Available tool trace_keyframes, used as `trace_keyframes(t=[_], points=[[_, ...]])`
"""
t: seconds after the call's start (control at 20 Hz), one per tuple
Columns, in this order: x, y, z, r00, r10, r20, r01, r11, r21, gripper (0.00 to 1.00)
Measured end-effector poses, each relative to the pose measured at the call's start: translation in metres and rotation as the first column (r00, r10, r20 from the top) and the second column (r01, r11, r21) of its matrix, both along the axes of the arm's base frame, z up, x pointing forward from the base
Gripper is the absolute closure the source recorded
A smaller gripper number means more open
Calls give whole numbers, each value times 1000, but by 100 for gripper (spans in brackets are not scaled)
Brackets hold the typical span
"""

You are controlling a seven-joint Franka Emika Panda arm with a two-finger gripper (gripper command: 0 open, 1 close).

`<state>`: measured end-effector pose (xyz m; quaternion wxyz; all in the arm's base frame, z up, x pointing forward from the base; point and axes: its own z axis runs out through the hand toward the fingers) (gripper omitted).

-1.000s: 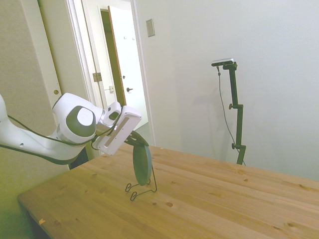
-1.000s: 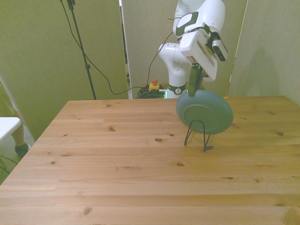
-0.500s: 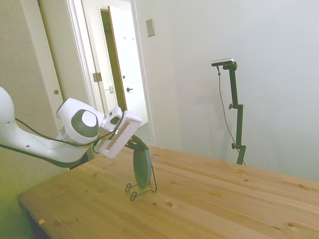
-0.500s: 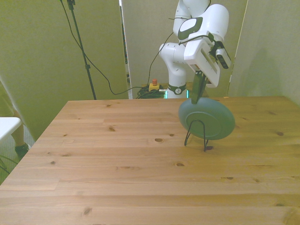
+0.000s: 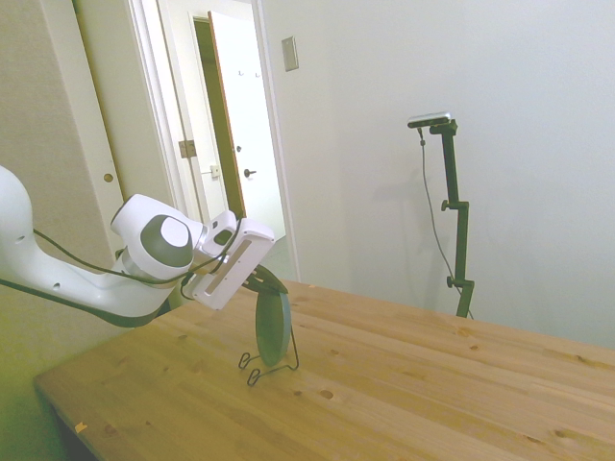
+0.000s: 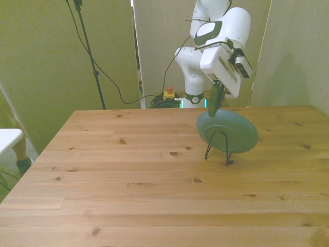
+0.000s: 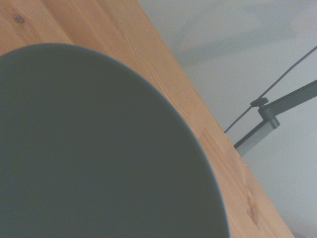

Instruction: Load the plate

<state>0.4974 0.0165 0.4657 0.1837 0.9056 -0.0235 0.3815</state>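
Looks basically done: the plate (image 6: 227, 131) sits upright in the wire stand (image 6: 218, 150), gripper (image 6: 212, 109) clamped on its top rim, just needs letting go.

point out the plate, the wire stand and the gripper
plate (image 6: 234, 134), front view, middle of its underside
wire stand (image 6: 218, 135), front view, top of its front loop
gripper (image 6: 212, 114), front view, fingertips at the plate's upper rim

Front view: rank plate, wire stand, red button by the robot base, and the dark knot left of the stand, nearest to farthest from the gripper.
1. Plate: its top rim sits in the gripper.
2. Wire stand: just below, under the plate.
3. Dark knot: on the table, toward the front view's left.
4. Red button: beyond the table's far edge, on the floor.

Knot versus button is a judgement from one view.
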Motion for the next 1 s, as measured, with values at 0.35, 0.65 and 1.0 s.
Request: trace_keyframes(t=[0.35,0.65,1.0], points=[[2,-3,1,1000,-5,3,5,1000,3,0],[5,-3,21,1000,1,-9,0,994,105,0],[-14,-12,105,995,84,-52,-67,961,269,0]])
